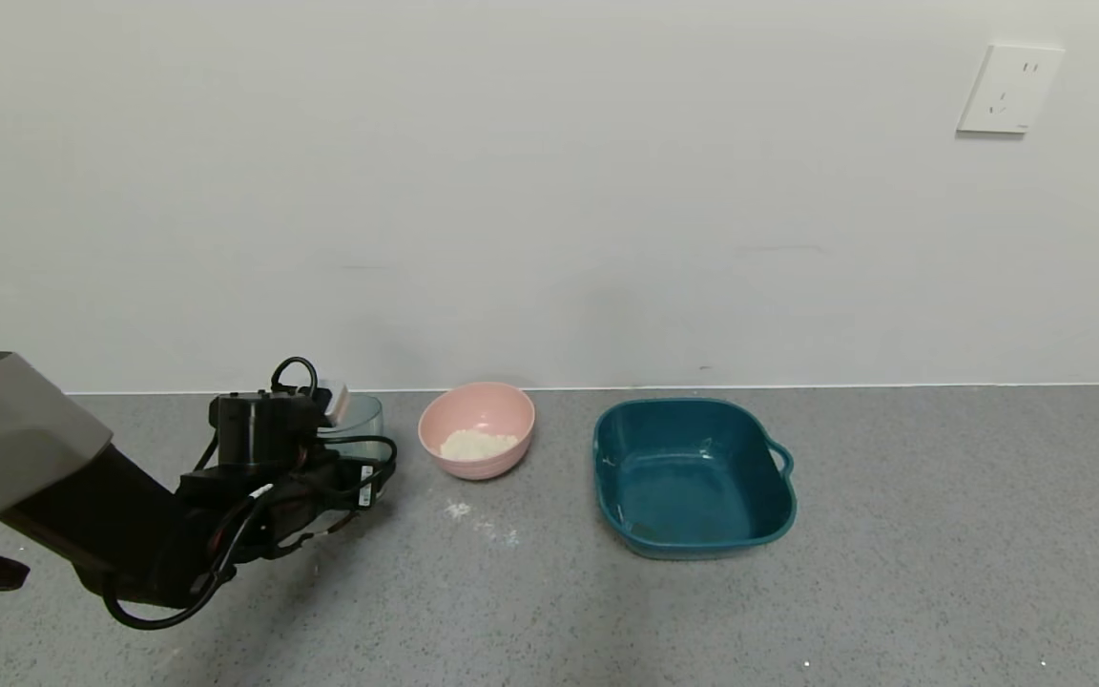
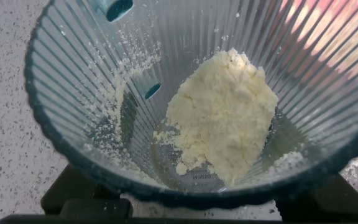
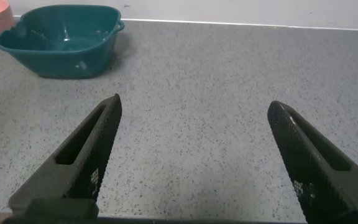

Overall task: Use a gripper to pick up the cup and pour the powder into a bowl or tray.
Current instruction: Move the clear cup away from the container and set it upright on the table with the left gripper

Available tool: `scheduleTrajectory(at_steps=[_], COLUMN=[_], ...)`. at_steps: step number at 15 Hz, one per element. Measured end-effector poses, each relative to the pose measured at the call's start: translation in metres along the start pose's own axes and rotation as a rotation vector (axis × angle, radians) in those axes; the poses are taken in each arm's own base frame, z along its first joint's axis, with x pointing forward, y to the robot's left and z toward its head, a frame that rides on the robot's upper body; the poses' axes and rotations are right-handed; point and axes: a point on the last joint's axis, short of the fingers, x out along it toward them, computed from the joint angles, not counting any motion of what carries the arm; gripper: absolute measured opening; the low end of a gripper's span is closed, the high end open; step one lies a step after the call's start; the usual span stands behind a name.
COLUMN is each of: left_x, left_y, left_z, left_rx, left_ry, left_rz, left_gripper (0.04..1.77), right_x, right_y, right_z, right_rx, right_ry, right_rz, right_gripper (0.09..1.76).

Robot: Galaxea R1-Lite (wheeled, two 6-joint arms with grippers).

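My left gripper (image 1: 347, 422) is at the table's left, shut on the ribbed, pale blue-green cup (image 1: 368, 416), which shows only partly behind it. In the left wrist view I look into the cup (image 2: 73, 99). A clump of off-white powder (image 2: 225, 118) lies against its inner wall and bottom, and dust clings to the ribs. The pink bowl (image 1: 477, 429) stands just right of the cup and holds some powder (image 1: 479, 444). My right gripper (image 3: 194, 102) is open and empty above bare table, out of the head view.
A dark teal square tray (image 1: 693, 477) with a handle stands right of the bowl and also shows in the right wrist view (image 3: 55, 37). A little spilled powder (image 1: 459, 510) lies in front of the bowl. The wall runs close behind.
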Motion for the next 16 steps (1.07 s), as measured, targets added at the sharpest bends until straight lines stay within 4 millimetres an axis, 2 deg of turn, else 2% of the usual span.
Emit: scheduleTrajectory(at_steps=[16], left_x=[0.011], left_y=[-0.004], left_z=[-0.019], left_rx=[0.013], left_ry=[0.046], left_rz=[-0.014], left_gripper=[1.32], right_x=[0.000], right_y=[0.000], right_z=[0.000], right_rx=[0.000], right_ry=[0.000], right_rz=[-0.001], right_gripper=[1.71])
